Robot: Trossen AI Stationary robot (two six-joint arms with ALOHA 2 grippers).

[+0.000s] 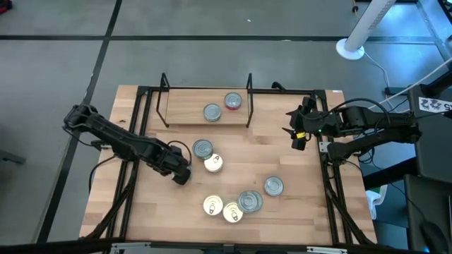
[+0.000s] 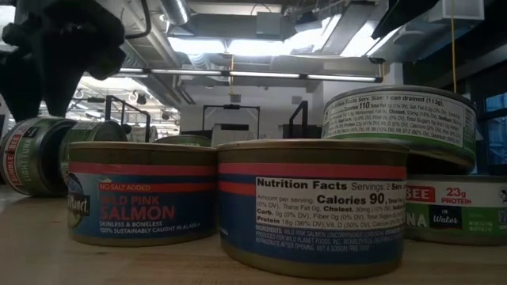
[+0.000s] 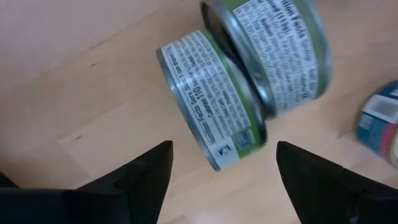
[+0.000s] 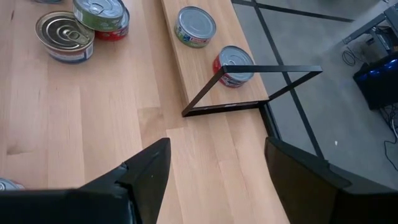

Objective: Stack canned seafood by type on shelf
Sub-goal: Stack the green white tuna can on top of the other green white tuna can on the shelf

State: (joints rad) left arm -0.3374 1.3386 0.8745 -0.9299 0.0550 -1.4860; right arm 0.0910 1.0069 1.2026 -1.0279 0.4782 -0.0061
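Here the left gripper (image 1: pixel 185 171) has its fingers (image 3: pixel 146 177) wide apart, holding nothing, just beside two green-label tins (image 3: pixel 249 87) on the table. The right gripper (image 1: pixel 297 134) is open too, near the shelf (image 1: pixel 185 106), where two tins (image 1: pixel 222 107) sit.

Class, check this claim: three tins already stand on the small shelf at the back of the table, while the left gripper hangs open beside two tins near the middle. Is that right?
Not quite. The high view shows only two tins on the shelf: a silver-topped one and a red-sided one. The rest holds: the left gripper hangs open beside two tins near the middle.
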